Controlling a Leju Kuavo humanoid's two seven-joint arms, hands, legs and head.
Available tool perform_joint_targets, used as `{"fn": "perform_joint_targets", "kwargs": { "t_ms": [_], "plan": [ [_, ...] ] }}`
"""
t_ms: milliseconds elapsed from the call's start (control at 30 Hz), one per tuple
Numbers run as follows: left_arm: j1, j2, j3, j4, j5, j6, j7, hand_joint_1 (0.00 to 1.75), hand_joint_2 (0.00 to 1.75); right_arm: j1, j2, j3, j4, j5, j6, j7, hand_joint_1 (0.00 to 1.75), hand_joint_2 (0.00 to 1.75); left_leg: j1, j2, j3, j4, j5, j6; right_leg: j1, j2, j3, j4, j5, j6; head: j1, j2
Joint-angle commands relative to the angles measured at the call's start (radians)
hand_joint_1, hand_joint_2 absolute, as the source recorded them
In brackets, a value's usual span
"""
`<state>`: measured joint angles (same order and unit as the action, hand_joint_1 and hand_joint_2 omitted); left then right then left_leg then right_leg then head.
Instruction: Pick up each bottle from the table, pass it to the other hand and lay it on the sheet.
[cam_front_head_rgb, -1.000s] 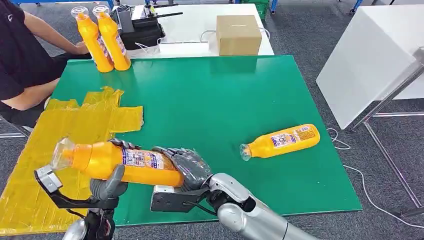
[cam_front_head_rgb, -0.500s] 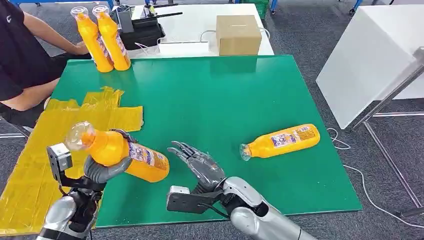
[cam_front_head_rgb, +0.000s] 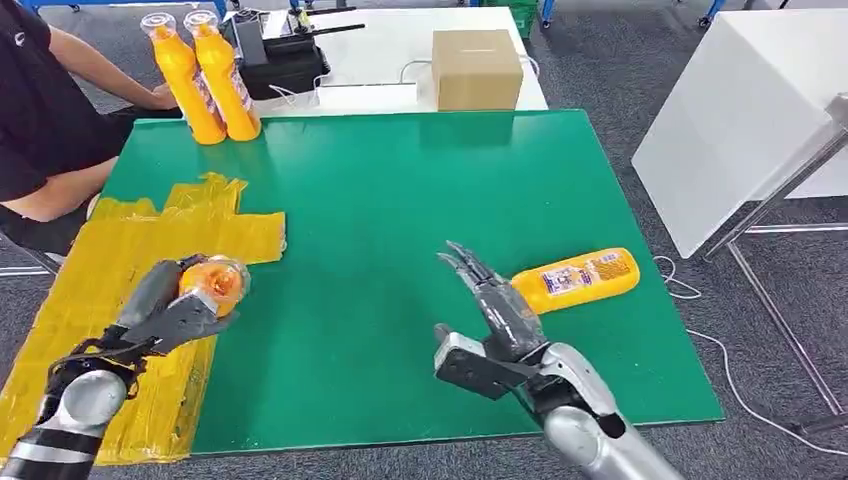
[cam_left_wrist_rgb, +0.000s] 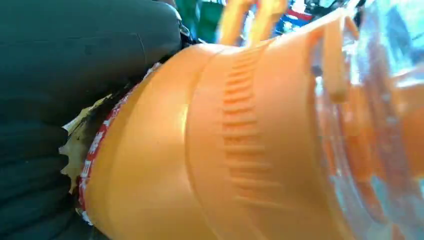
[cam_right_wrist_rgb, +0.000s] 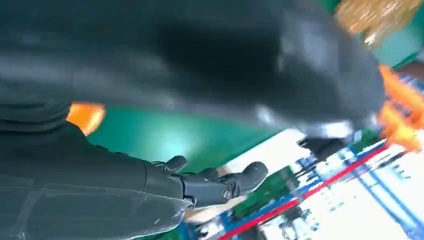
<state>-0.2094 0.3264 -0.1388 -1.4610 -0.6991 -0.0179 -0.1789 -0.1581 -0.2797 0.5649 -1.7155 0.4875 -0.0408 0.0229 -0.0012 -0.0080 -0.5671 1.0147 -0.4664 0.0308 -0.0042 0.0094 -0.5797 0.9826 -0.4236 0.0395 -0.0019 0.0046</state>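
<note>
Left hand (cam_front_head_rgb: 172, 305) grips an orange bottle (cam_front_head_rgb: 212, 283), fingers wrapped around its body, clear cap end pointing toward the camera in the head view; the left wrist view shows the bottle's ribbed orange shoulder (cam_left_wrist_rgb: 235, 145) and a torn label edge pressed against the dark fingers (cam_left_wrist_rgb: 75, 70). Hand and bottle are above the yellow sheet (cam_front_head_rgb: 120, 250), at its edge nearest the middle of the green table (cam_front_head_rgb: 420, 190); whether the bottle touches the sheet cannot be told. Right hand (cam_front_head_rgb: 495, 300) holds nothing, fingers straight and slightly spread, raised over the green table with fingertips pointing toward the far edge. Right wrist view is blurred; dark fingers (cam_right_wrist_rgb: 220, 182) are extended over green surface. Just beside the right hand, on the robot's right side, a second orange bottle (cam_front_head_rgb: 575, 278) lies on its side on the table, cap end hidden behind the hand, label facing up. At the far left corner of the table, two more orange bottles (cam_front_head_rgb: 205, 75) stand upright, touching each other. A person in a black shirt (cam_front_head_rgb: 40, 110) sits at the left side of the table, one hand near the upright bottles. Beyond the far edge, a white table carries a cardboard box (cam_front_head_rgb: 477, 68) and black equipment (cam_front_head_rgb: 285, 55).
</note>
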Motion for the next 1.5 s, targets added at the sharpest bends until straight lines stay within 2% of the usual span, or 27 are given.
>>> {"fn": "perform_joint_targets", "kwargs": {
  "t_ms": [33,233,1000,1033,1067,1167,1300,1333,1500],
  "plan": [
    [-0.168,0.149,-0.232,0.277,-0.406,0.089,0.050,1.75,1.75,0.006,-0.018,-0.077,-0.029,0.013,0.058,-0.013,0.00,0.00,0.001,-0.003,0.002,0.000,0.001,-0.002,0.001,-0.004,0.002,0.000,-0.001,-0.001,0.001,0.000],
    [-0.174,0.162,-0.311,0.373,-0.467,0.078,0.044,1.75,1.75,-0.019,-0.001,-0.052,-0.008,0.016,0.062,-0.008,0.00,0.00,0.001,-0.001,0.004,-0.002,0.000,-0.002,0.000,-0.002,0.005,-0.001,0.000,-0.001,0.001,0.000],
    [-0.159,0.158,-0.338,0.410,-0.455,0.049,0.026,1.75,1.75,-0.024,0.002,-0.043,-0.004,0.017,0.068,-0.006,0.00,0.00,0.001,0.001,0.004,-0.001,-0.001,-0.002,0.001,0.000,0.005,-0.001,-0.001,-0.001,0.001,0.000],
    [-0.158,0.158,-0.349,0.422,-0.436,0.036,0.007,0.02,1.75,-0.027,0.003,-0.039,0.000,0.018,0.071,-0.004,0.00,0.00,0.000,0.001,0.002,-0.001,0.000,-0.001,0.000,0.000,0.003,0.000,0.000,0.000,0.001,0.000],
    [-0.160,0.151,-0.348,0.443,-0.411,0.002,0.012,0.00,0.00,-0.030,0.003,-0.037,0.005,0.021,0.074,0.001,0.00,0.00,0.001,0.001,0.004,-0.002,0.000,-0.002,0.000,0.001,0.004,-0.001,0.000,-0.001,0.001,0.000],
    [-0.145,0.153,-0.357,0.423,-0.367,0.005,-0.010,0.00,0.00,-0.035,-0.013,-0.038,0.010,0.030,0.078,0.016,0.00,0.00,0.000,0.002,0.005,-0.002,0.000,-0.002,0.000,0.001,0.005,-0.001,0.000,-0.001,0.000,0.000],
    [-0.111,0.190,-0.346,0.336,-0.290,-0.023,-0.023,0.00,0.00,-0.028,-0.025,-0.064,0.008,0.030,0.081,0.013,0.00,0.00,0.001,0.002,0.005,-0.002,0.000,-0.001,0.000,0.002,0.005,-0.001,0.000,-0.001,0.000,0.000],
    [-0.094,0.192,-0.317,0.303,-0.215,-0.016,-0.072,0.00,0.00,-0.032,-0.029,-0.058,0.010,0.032,0.090,0.011,0.00,0.00,0.001,0.003,0.006,-0.002,-0.001,-0.002,0.001,0.002,0.007,-0.001,0.000,-0.001,0.001,0.000],
    [-0.073,0.220,-0.298,0.222,-0.182,-0.050,-0.062,0.00,0.00,-0.035,-0.025,-0.055,0.015,0.032,0.091,0.011,0.00,0.00,0.001,0.002,0.003,0.000,0.000,-0.001,0.000,0.001,0.004,0.000,0.000,0.000,0.000,0.000]
  ]
}}
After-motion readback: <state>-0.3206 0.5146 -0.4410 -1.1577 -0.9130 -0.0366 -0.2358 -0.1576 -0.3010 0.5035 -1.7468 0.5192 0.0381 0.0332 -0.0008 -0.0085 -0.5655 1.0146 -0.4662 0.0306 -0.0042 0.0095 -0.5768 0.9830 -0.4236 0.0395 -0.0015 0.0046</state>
